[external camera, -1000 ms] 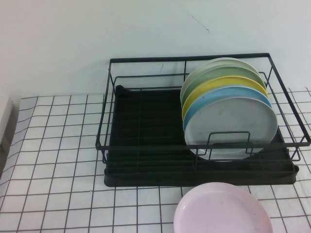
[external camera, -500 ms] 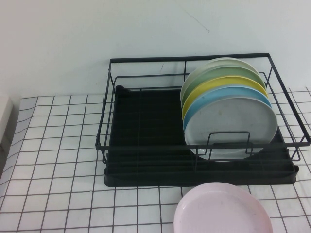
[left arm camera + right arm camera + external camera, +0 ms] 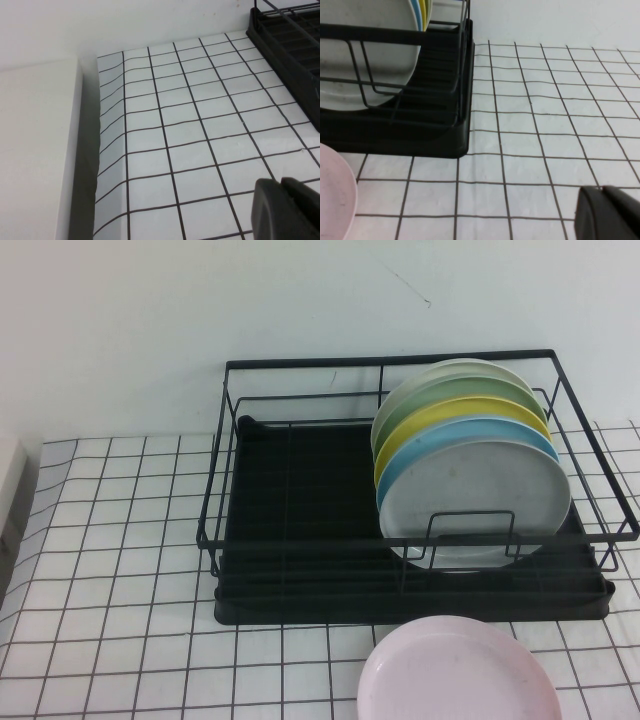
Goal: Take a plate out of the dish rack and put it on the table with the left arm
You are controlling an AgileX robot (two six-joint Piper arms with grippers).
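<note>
The pale pink plate (image 3: 458, 672) lies flat on the gridded table (image 3: 110, 570) in front of the black dish rack (image 3: 300, 530); its rim also shows in the right wrist view (image 3: 335, 195). Neither arm appears in the high view. My left gripper (image 3: 280, 181) is shut and holds nothing, hovering over bare cloth left of the dish rack (image 3: 290, 45). My right gripper (image 3: 601, 189) is also shut and holds nothing, above the cloth to the right of the dish rack (image 3: 420, 125).
Several plates stand upright in the rack's right half, a grey one (image 3: 475, 500) in front, then blue, yellow and green. A white block (image 3: 35, 150) borders the cloth's left edge. A pale wall rises behind the table.
</note>
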